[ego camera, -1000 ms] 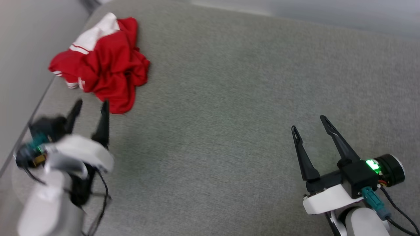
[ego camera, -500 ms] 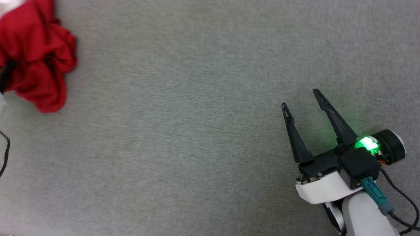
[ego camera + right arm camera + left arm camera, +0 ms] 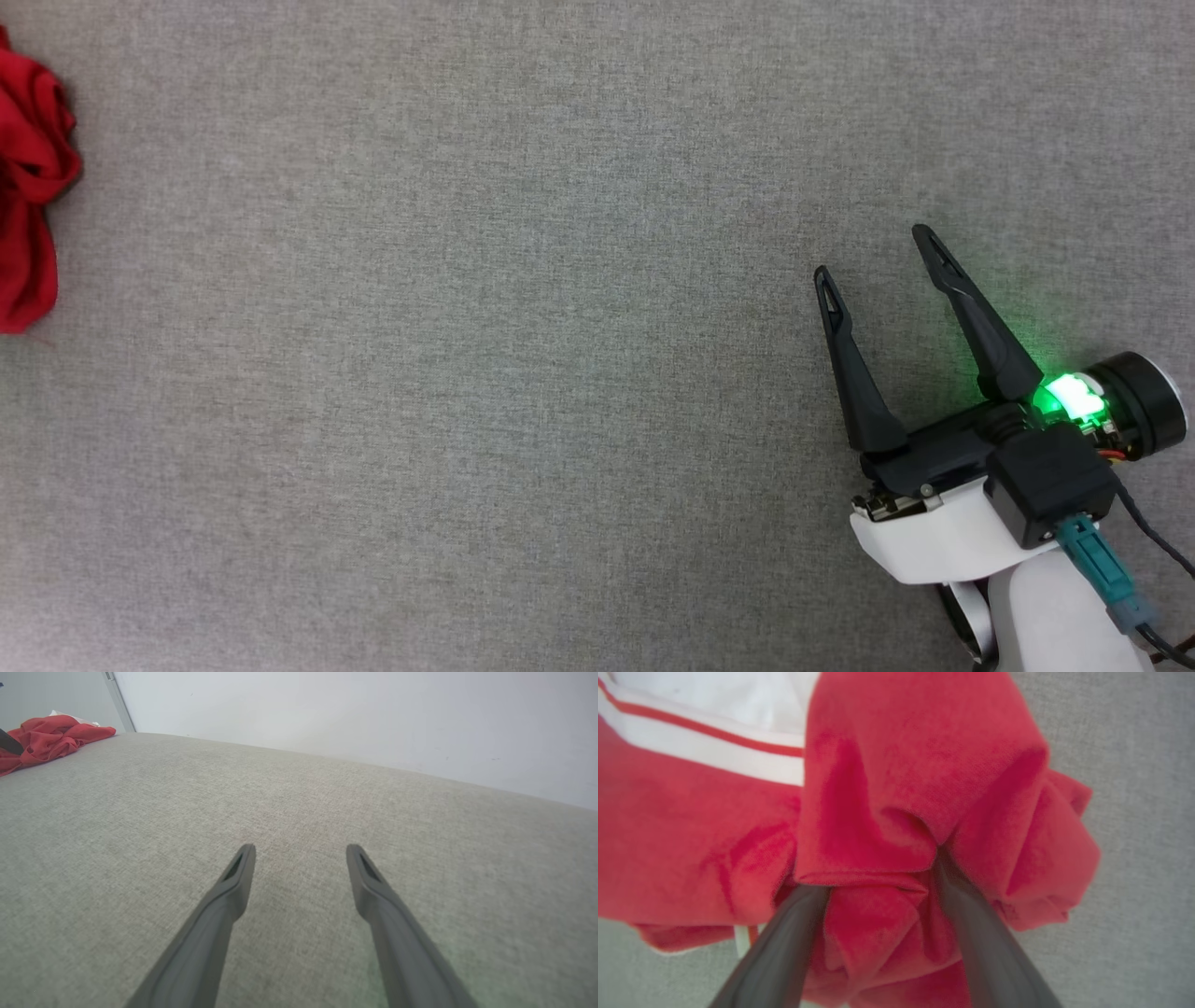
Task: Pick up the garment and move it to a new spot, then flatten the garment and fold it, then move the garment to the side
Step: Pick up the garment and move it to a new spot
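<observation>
- One crumpled red jersey with white striped trim (image 3: 28, 187) lay at the far left edge of one grey woven fabric surface (image 3: 467, 373).
- One left gripper (image 3: 878, 877) was pushed into that jersey, its two dark fingers apart, tips buried under red folds, cloth bunched between them.
- One right gripper (image 3: 870, 252) sat at the lower right, well apart from the jersey, with its fingers spread and empty, pointing up and slightly left.

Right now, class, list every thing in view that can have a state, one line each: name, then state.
garment: crumpled in a heap on the grey surface, not flattened or folded.
left gripper: open, fingers among the garment's folds, tips hidden by cloth.
right gripper: open, empty, far from the garment.
green light by the right gripper: lit.
</observation>
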You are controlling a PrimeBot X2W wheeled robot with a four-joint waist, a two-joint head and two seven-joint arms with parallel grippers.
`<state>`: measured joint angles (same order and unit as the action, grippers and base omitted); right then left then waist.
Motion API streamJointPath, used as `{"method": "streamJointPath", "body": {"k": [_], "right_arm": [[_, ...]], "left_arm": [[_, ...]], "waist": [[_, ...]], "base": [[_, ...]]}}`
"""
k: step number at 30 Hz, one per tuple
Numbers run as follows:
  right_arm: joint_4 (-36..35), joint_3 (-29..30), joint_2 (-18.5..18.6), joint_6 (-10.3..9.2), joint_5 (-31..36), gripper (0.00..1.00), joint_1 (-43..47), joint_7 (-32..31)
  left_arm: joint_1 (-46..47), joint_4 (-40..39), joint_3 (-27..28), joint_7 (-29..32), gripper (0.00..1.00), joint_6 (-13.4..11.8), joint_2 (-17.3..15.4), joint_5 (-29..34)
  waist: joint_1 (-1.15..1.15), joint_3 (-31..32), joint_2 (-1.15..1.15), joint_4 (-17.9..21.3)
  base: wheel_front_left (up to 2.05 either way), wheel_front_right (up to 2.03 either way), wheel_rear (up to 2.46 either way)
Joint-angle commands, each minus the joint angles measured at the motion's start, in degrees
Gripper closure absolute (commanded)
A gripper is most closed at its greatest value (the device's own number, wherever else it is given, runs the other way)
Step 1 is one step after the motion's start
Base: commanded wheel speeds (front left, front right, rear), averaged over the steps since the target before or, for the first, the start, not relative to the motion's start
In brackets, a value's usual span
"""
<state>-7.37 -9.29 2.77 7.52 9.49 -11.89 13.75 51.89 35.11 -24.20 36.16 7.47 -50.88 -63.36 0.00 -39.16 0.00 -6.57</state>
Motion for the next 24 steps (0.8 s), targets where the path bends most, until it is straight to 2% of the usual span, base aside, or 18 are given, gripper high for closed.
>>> {"method": "streamJointPath", "body": {"k": [1, 2, 7, 11, 19, 24], "right_arm": [[0.8, 0.5, 0.2, -0.05, 0.3, 0.00, -0.6, -0.6], [0.8, 0.5, 0.2, -0.05, 0.3, 0.00, -0.6, -0.6], [1.3, 0.3, 0.2, -0.05, 0.6, 0.00, -0.6, -0.7], [2.1, 0.1, 0.2, -0.05, 0.1, 0.00, -0.6, -0.4], [4.9, 0.1, 0.1, -0.05, -2.8, 0.00, 0.1, 0.6], [7.1, 1.0, 0.1, -0.05, -4.7, 0.00, 1.5, 1.1]], "left_arm": [[-2.2, 0.8, -2.9, 1.7, 0.78, 0.0, 3.4, -1.5], [-2.3, 0.9, -3.3, 1.6, 1.00, 0.1, 3.8, -2.4], [-3.0, 0.7, -4.9, -0.9, 1.00, 0.1, 3.5, -4.2], [-3.0, 0.2, -6.1, -5.5, 1.00, 0.1, 1.6, -4.8], [-3.7, -1.7, -10.2, -22.3, 1.00, 0.0, -3.0, -0.8], [-3.0, -3.9, -14.9, -31.5, 1.00, 0.0, -4.1, 3.3]], "waist": [[0.00, -0.1, 0.00, -0.1], [0.00, -0.1, 0.00, -0.2], [0.00, 0.9, 0.00, -0.7], [0.00, 3.4, 0.00, -0.9], [0.00, 11.9, 0.00, -0.2], [0.00, 17.8, 0.00, 0.1]], "base": [[0.00, 0.00, 0.00], [0.00, 0.00, 0.00], [0.00, 0.00, 0.00], [0.00, 0.00, 0.00], [0.00, 0.00, 0.00], [0.00, 0.00, 0.00]]}}
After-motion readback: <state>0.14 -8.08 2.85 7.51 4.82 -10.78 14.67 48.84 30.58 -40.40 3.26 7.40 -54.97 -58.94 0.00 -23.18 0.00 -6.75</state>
